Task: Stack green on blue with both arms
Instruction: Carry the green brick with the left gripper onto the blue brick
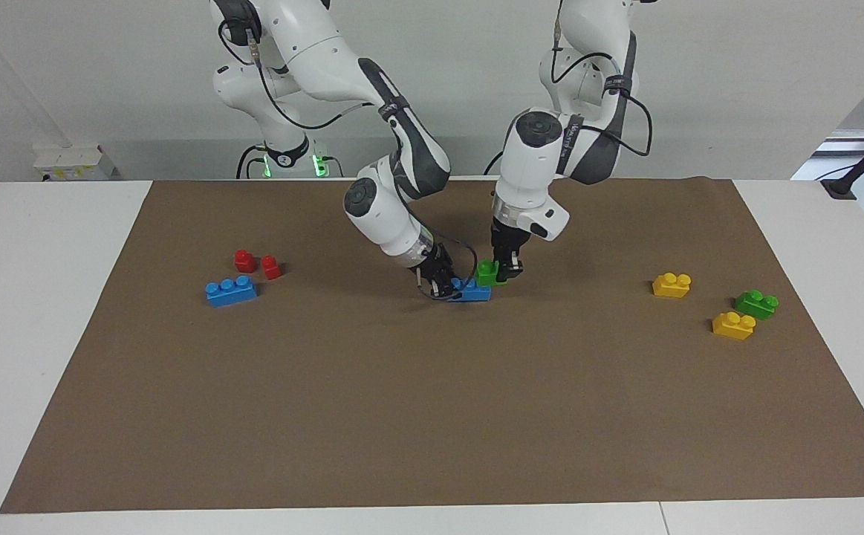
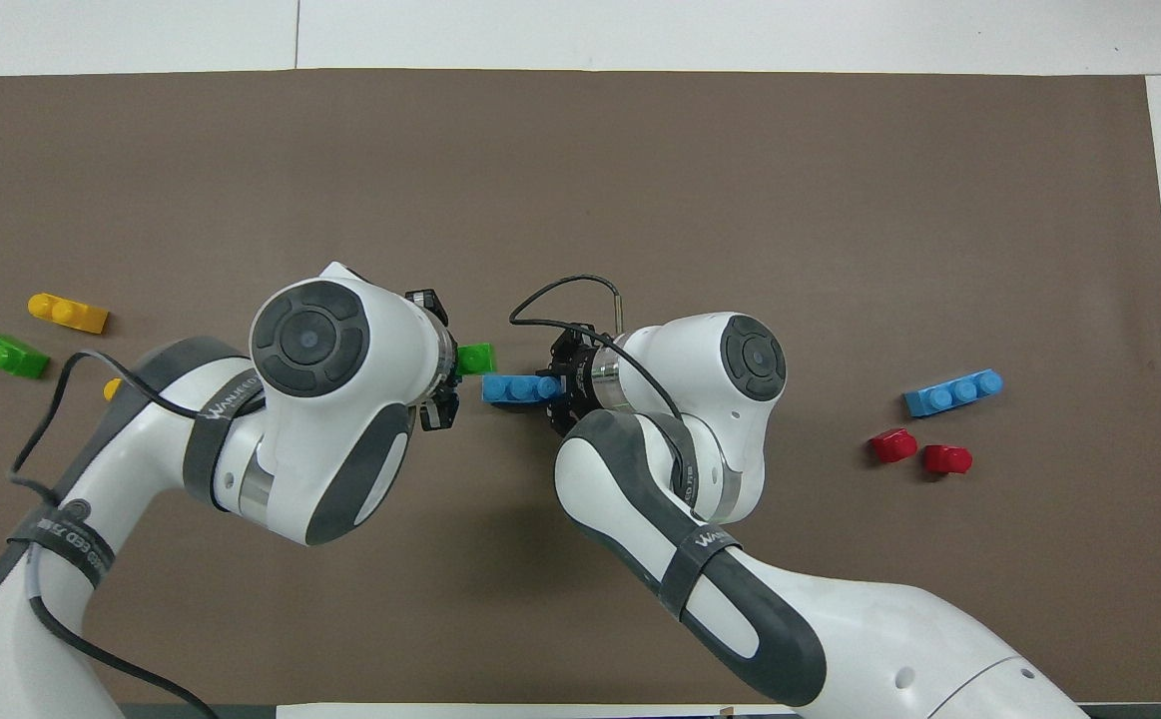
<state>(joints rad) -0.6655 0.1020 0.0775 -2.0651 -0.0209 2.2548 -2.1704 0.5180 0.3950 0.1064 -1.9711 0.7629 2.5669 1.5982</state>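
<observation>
Reading the facing view from its nine o'clock edge to its three o'clock edge, two red bricks point(image 1: 257, 264) come first, and a spare blue brick point(image 1: 231, 290) lies just beside them at about seven o'clock. No arm touches these, so I judge them as not part of this step. Near the middle of the brown mat point(image 1: 432, 416), the right gripper point(image 1: 439, 286) is low on the mat. Its fingers pinch one end of the blue brick point(image 1: 474, 291), which lies flat with the studs up, probably to keep it from sliding when another brick is pushed onto it. At about one o'clock of this brick, the left gripper point(image 1: 507, 269) comes down from above and its fingers are pressed on the green brick point(image 1: 486, 273). This brick is still held above and to the side of the free end of the blue one, where the studs are not covered. It is not yet seated, but I cannot tell if it is already touching. Toward three o'clock, one yellow brick point(image 1: 671, 284), a second green brick point(image 1: 756, 304) and another yellow brick point(image 1: 733, 325) rest untouched, well apart from both grippers.
</observation>
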